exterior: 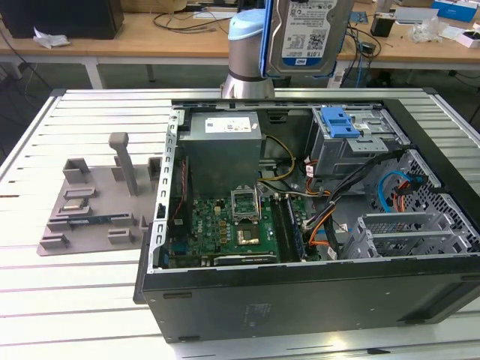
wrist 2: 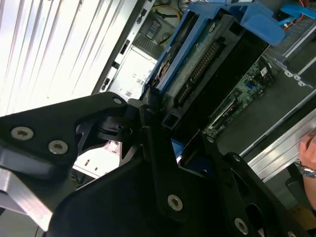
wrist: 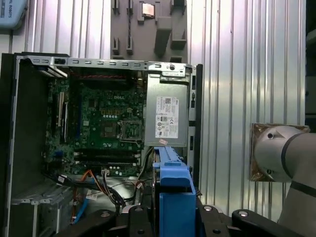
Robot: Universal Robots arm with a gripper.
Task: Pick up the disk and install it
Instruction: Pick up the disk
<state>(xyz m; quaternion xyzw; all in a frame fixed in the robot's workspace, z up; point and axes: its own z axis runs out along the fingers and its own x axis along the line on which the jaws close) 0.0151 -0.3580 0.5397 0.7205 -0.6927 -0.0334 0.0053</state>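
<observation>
The disk point(exterior: 307, 34), silver metal with a white-and-blue label in a blue carrier, hangs upright high above the back of the open computer case point(exterior: 300, 300). It is to the left of the drive cage point(exterior: 352, 146) with its blue clip point(exterior: 339, 120). In the second wrist view my gripper point(wrist 2: 175, 123) is shut on the disk point(wrist 2: 197, 64), whose circuit-board side faces that camera. In the first wrist view the disk's blue carrier edge point(wrist: 173, 182) stands up between the black fingers point(wrist: 143, 217).
Inside the case lie the grey power-supply box point(exterior: 223, 142), the motherboard point(exterior: 232, 225) and loose cables point(exterior: 330, 217). A grey fixture plate point(exterior: 97, 202) sits on the slatted table at the exterior view's left. The arm's base point(exterior: 247, 56) stands behind the case. A person's hand point(wrist 2: 308, 148) shows nearby.
</observation>
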